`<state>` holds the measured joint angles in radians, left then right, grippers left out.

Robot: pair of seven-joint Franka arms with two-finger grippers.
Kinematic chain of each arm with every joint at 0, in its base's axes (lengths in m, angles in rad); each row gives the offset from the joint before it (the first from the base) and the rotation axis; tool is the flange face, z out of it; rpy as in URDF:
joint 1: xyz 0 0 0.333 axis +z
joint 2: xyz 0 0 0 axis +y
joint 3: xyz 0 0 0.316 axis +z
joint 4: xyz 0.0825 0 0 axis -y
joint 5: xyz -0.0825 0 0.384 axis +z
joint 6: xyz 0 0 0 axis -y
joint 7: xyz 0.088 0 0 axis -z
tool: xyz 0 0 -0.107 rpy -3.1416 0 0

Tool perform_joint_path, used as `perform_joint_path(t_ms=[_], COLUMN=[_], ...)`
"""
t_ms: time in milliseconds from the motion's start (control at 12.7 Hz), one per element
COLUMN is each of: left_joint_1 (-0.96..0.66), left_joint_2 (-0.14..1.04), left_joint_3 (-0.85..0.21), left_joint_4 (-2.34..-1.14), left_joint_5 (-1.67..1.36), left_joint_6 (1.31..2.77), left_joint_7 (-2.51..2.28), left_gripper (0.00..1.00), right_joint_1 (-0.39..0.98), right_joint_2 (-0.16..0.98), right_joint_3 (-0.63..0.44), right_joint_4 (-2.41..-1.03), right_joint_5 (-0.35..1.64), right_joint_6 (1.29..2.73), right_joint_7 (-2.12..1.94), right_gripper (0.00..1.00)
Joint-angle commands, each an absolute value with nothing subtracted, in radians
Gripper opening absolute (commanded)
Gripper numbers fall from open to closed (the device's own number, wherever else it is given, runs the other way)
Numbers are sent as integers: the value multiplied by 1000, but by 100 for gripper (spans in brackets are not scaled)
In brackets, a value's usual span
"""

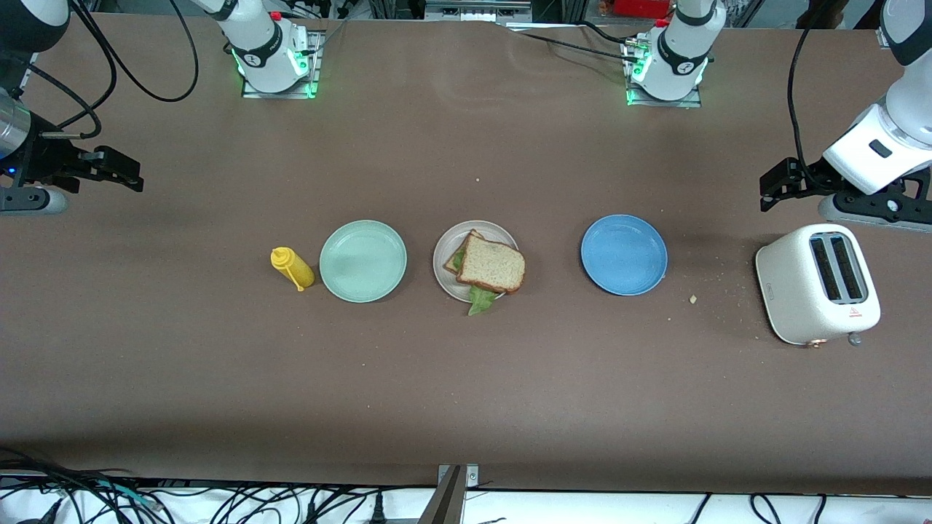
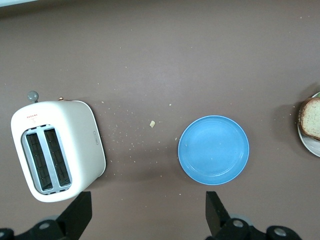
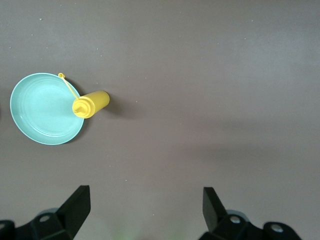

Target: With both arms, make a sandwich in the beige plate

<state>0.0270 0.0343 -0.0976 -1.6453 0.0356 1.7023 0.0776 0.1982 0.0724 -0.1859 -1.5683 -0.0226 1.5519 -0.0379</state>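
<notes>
**Finished sandwich on the middle plate, both arms drawn aside**

The sandwich [image 1: 490, 265] is seen resting on the beige plate [image 1: 445, 271] at the middle of the bench, a lettuce leaf [image 1: 480, 300] poking out toward the front edge. A mint-green plate [image 1: 362, 260] and a yellow squeeze bottle [image 1: 292, 268] are set toward the right arm's end, a blue plate [image 1: 624, 255] and a white toaster [image 1: 817, 283] toward the left arm's end. The left gripper [image 2: 147, 212] is held above bare bench beside the toaster, fingers spread apart and empty. The right gripper [image 3: 145, 210] is held at its own end edge, fingers likewise parted.
</notes>
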Motion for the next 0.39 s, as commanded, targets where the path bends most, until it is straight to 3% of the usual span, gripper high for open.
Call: perform_joint_path(t_ms=[0,315], left_joint_1=[43,41], left_joint_2=[14,21], left_joint_3=[-121,-127], left_joint_4=[-1663,-1655], left_joint_5=[58,57], left_joint_6=[1703,1686], left_joint_7=[61,61], left_gripper=[100,100], right_joint_1=[195,196], right_joint_2=[83,83], right_joint_3=[-183,-183], right_joint_4=[-1540,-1537], right_joint_5=[-25,-25], right_joint_6=[1542,1542], right_joint_7=[-29,-29], right_gripper=[100,100])
